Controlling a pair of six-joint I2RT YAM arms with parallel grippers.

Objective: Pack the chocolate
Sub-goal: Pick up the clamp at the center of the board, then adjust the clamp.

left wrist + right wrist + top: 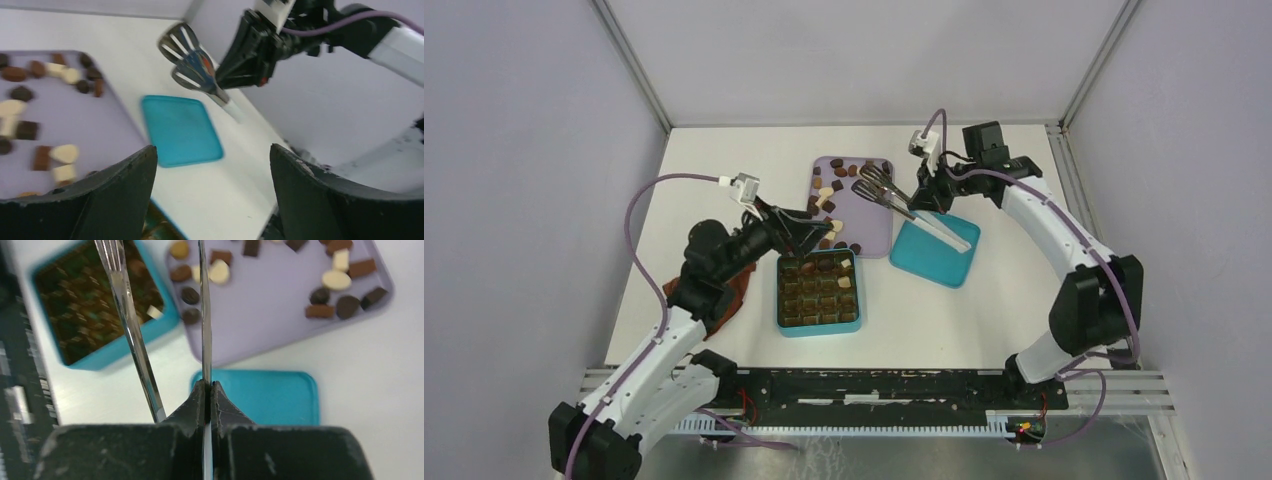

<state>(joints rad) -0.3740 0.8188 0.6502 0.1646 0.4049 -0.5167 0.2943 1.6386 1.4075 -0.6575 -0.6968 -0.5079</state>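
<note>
Loose chocolate [834, 190] in dark, mid brown and cream lies scattered on a lilac tray [879, 235]. The teal box [818, 325] in front of it has a brown gridded insert with a few pieces in it. My right gripper [207, 385] is shut on one arm of the metal tongs [879, 187]. The other arm [132, 330] splays free. The tongs' slotted heads [192, 57] hang empty over the tray's right edge. My left gripper [212, 150] is open and empty, above the box's far edge near the tray.
The teal lid [935, 250] lies flat to the right of the tray, under my right gripper. A reddish-brown cloth [729, 295] sits left of the box, beneath my left arm. Grey walls close in the white table.
</note>
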